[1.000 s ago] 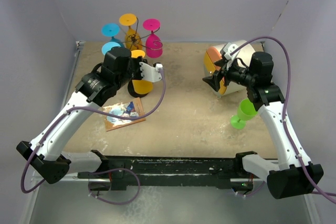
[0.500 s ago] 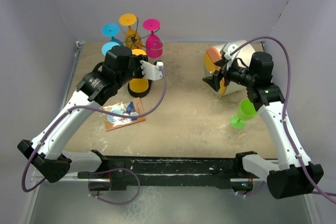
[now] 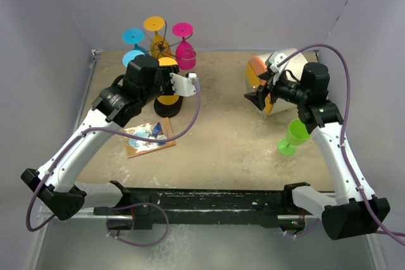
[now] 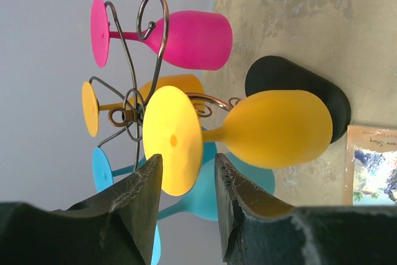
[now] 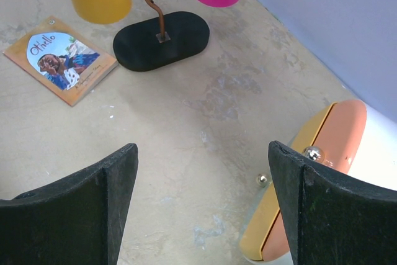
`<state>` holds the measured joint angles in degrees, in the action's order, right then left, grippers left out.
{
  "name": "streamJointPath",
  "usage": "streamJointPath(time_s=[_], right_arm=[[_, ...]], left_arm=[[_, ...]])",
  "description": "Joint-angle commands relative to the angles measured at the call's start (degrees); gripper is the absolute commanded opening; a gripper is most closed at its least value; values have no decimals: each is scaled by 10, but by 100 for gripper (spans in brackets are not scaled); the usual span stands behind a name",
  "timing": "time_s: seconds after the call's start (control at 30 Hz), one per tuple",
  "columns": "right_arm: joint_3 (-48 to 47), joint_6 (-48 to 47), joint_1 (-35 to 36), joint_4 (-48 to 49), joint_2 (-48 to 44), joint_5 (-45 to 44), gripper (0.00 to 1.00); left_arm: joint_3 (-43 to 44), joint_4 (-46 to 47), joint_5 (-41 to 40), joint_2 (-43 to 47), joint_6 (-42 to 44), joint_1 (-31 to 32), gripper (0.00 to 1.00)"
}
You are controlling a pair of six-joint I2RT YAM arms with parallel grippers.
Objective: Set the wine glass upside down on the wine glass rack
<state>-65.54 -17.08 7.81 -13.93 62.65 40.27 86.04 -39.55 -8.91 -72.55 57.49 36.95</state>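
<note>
The left claw (image 4: 186, 161) has its fingers a little apart at the foot of the yellow wine glass (image 4: 273, 128); whether it pinches, I cannot tell. The glass is upside down against the wine glass rack (image 4: 282, 76). The right claw (image 5: 201, 203) is spread wide above the table (image 5: 205, 91).

3 views. The top external camera sits high behind the arm bases, looking down and forward over the whole table (image 3: 221, 137). The left wrist camera, rolled sideways, looks past the left gripper (image 4: 186, 158), very close to the wine glass rack (image 4: 130, 116) at far left. The right wrist camera looks past the right gripper (image 5: 201, 147), down and leftward from the right, farther off. All 3 show the rack's black base (image 5: 161, 41) and a picture card (image 5: 60, 60).
</note>
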Motion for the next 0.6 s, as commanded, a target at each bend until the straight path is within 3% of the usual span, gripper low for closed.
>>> streamJointPath(time_s=[0.0, 0.3, 0.57], right_arm=[[-8, -6, -3, 4, 4, 15, 88], [-24, -21, -3, -17, -1, -14, 88], [-65, -47, -4, -115, -15, -83, 88]], left_arm=[[26, 7, 27, 10, -29, 3, 44], [14, -5, 72, 33, -78, 3, 65], [8, 0, 110, 76, -144, -6, 90]])
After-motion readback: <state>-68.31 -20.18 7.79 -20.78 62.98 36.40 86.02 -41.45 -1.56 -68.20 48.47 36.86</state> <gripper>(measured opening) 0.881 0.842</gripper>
